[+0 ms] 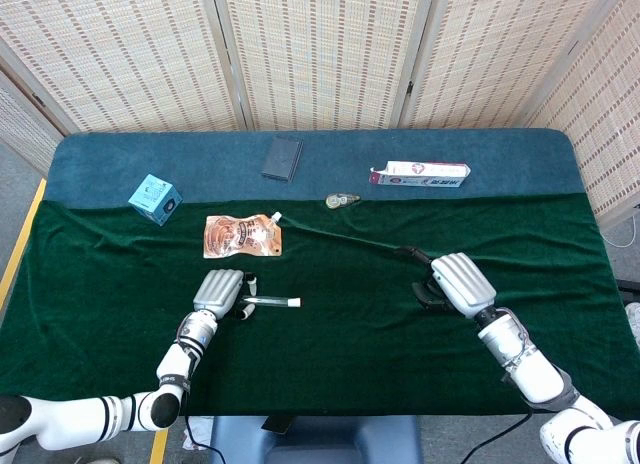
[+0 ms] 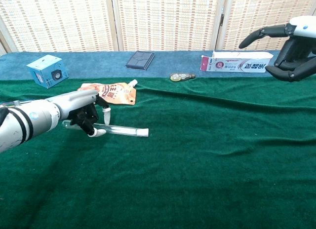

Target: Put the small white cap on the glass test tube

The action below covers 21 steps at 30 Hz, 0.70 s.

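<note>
- The left hand (image 2: 81,113) sits low over the green cloth on the tabletop (image 2: 207,155), its fingers (image 2: 91,121) curled round the closed end of the glass test tube (image 2: 121,131).
- The tube lies nearly flat, running out from those fingers toward the robot's right; whether it touches the cloth cannot be told.
- The small white cap (image 2: 142,133) is seated on the tube's open end — the end farthest from the left fingers; in the head view it shows as a white tip (image 1: 294,302).
- The right hand (image 1: 457,282) is well apart from the tube, raised at the far right of the chest view (image 2: 291,49). Its fingers (image 2: 256,36) are spread and hold nothing.
- Just beyond the left fingers lies an orange spouted pouch (image 1: 241,235); farther back and to their left, a light-blue box (image 1: 155,198).
- On the blue strip behind — a dark wallet-like case (image 1: 282,158), a small yellowish object (image 1: 342,199), and a toothpaste carton (image 1: 420,173) beyond the right fingers.
</note>
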Tool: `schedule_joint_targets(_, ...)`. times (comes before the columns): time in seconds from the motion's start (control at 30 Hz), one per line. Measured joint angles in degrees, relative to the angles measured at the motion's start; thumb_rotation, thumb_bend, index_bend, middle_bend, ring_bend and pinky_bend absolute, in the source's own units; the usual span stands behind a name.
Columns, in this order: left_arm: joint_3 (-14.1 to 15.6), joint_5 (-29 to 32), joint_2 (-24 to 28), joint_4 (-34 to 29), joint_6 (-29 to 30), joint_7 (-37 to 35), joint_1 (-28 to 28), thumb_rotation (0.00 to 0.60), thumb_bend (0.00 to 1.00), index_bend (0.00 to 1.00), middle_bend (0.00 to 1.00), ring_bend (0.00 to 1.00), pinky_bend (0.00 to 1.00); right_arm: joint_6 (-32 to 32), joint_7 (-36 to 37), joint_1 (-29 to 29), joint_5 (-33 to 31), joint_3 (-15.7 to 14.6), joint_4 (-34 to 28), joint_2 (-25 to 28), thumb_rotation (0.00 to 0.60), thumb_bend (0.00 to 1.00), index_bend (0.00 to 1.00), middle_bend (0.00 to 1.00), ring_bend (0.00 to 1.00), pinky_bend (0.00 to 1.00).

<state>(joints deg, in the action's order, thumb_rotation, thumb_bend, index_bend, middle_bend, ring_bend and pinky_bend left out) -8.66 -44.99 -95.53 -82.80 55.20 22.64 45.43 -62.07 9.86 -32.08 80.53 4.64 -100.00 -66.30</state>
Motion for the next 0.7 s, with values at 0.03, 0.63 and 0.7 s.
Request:
schedule_joint_targets(0.03, -0.03, 0.03, 0.13, -0.17, -0.05, 0.02, -0.05, 0.600, 0.55, 0.44, 0.95, 0.80, 0.82, -0.14, 0.15, 0.19, 0.00, 0.01, 0.10, 0.02, 0.600, 0.58, 0.18, 1.00, 1.00, 1.00)
schedule_joint_targets(0.63, 1.08, -13.11, 11.60, -9.73, 13.24, -4.53, -8.33, 0.600, 0.55, 0.36, 0.54, 0.45, 0.49, -9.31, -7.45, 8.83, -0.91, -2.05, 1.77, 4.98, 0.600, 0.58, 0.20, 0.51, 0.62, 0.69)
schedule_joint_targets(0.7, 1.85, -16.71, 13.46, -10.14, 17.64, -5.70, -10.98, 0.600, 0.55, 0.36, 0.47, 0.37, 0.39, -12.14, -10.94, 11.22, -1.86, -2.33, 1.75, 5.59, 0.600, 0.58, 0.20, 0.38, 0.45, 0.47)
